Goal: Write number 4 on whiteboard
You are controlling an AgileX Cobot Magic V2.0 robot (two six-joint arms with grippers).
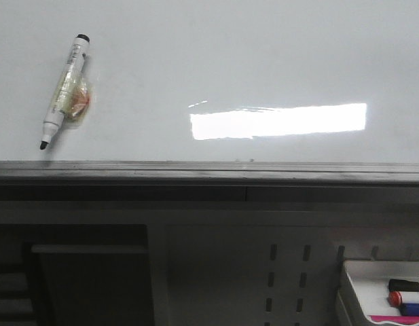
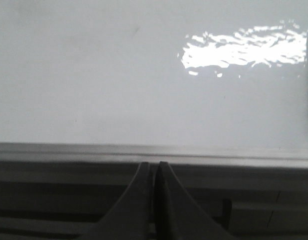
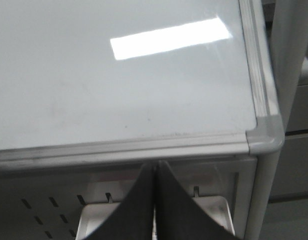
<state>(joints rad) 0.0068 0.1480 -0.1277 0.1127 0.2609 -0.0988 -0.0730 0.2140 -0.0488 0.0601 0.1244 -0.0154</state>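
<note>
A long strip of ceiling light [image 1: 278,121] glares back bright and rectangular from a glossy surface. Below it runs a dark grey cabinet front, with a perforated metal panel [image 1: 287,278] of short vertical slots. To the left sits a shadowed recess [image 1: 87,278]. On the far right a pale grey post [image 3: 288,75] stands beside drawer fronts [image 3: 293,165].

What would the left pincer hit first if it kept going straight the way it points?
Probably the grey ledge of the whiteboard, straight ahead of the shut left pincer; depth is unclear.
</note>
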